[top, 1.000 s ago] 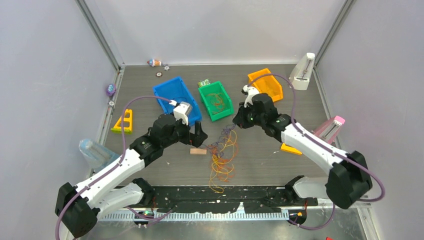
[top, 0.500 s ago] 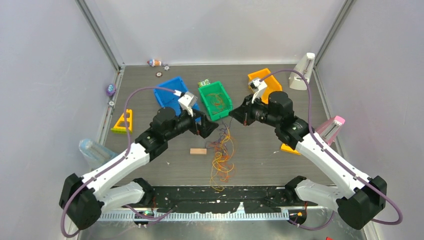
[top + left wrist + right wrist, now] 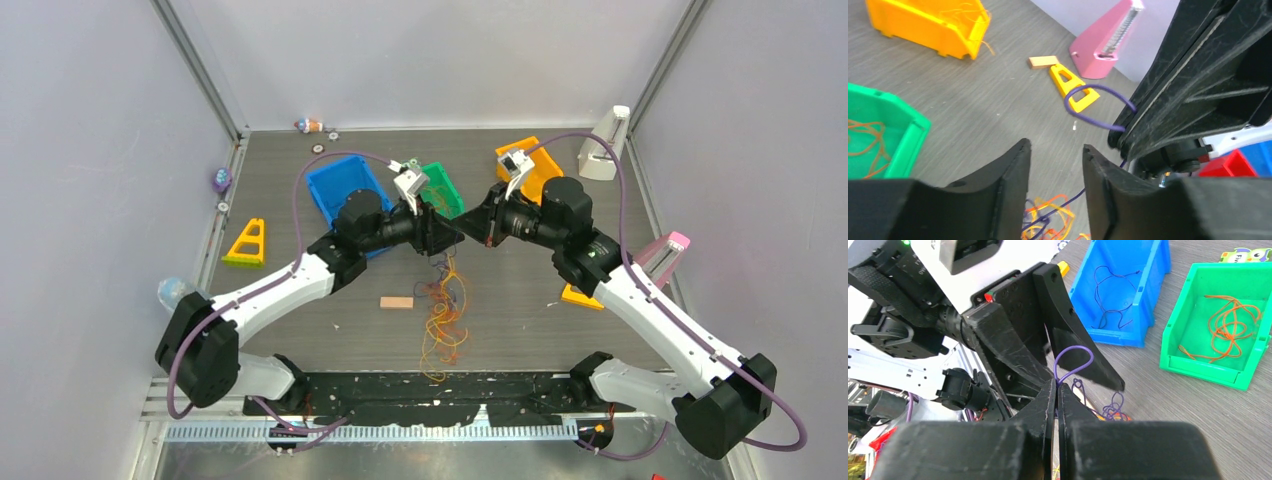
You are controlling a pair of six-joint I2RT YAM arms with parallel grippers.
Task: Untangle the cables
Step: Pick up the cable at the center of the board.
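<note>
From where I stood, the two arms had come together over the middle of the table (image 3: 600, 200). A second before, the left gripper (image 3: 1055, 146) had been in the air near the small wooden block (image 3: 396, 302). Now it had swung up and across, and it sat in front of the green bin (image 3: 451, 190), hiding part of it. The right gripper (image 3: 1057, 385) had also risen and drawn back a little toward the bins, so the two tools met almost tip to tip.

The right gripper's jaws were pressed tight together on a purple strand (image 3: 1074, 346), which stood up from the fingertips in a small loop. The left gripper's jaws stood apart with a clear gap between them and clamped nothing. In the right wrist view the loop rose just in front of the left fingers. In the left wrist view it curled out beside the right gripper's black body.

The cables (image 3: 443, 318) lay on the table just below that meeting point, a tangle of orange, yellow, red and purple. Earlier the tangle had spread wider. Now it looked narrower and drawn upward, with a few strands reaching up toward the two tools. Its lower loops trailed toward the near edge much as before.

The block had not shifted. The blue bin (image 3: 335, 185) held a loose purple wire and the green bin a coil of orange wire.
</note>
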